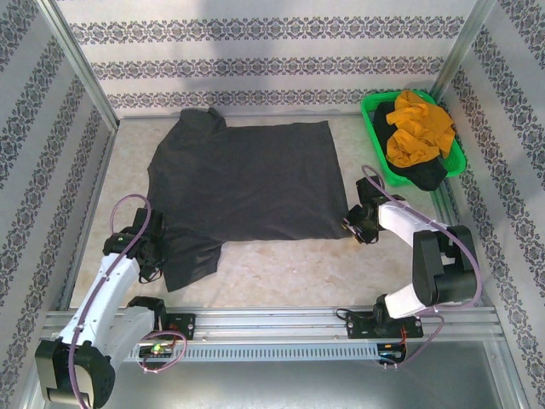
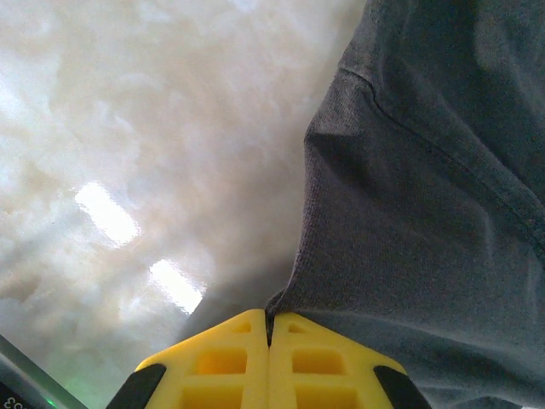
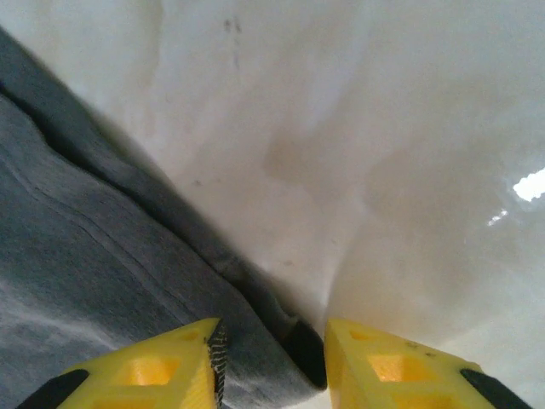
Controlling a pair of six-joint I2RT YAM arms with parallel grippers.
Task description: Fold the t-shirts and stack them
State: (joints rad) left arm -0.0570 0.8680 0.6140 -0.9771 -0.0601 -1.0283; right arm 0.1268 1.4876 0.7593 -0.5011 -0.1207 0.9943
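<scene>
Top external view: reaching in low from the lower left with the left gripper (image 1: 157,250), pinching the near sleeve of the charcoal-grey t-shirt (image 1: 247,183) that is spreading flat across the centre of the table (image 1: 281,273). Bending in from the lower right with the right gripper (image 1: 351,223), meeting the shirt's lower right corner.

Left wrist view: pressing both yellow fingers (image 2: 221,362) together on a fold of grey cloth at bottom centre, leaving bare tabletop across the left half.

Right wrist view: holding the jaws apart, straddling the hem edge running diagonally down to the bottom centre, with open table filling the upper right.

Resting bunched in the green basket (image 1: 368,109) at upper right: the mustard-orange t-shirt (image 1: 417,128), lying over the blackish t-shirt (image 1: 427,175).
</scene>
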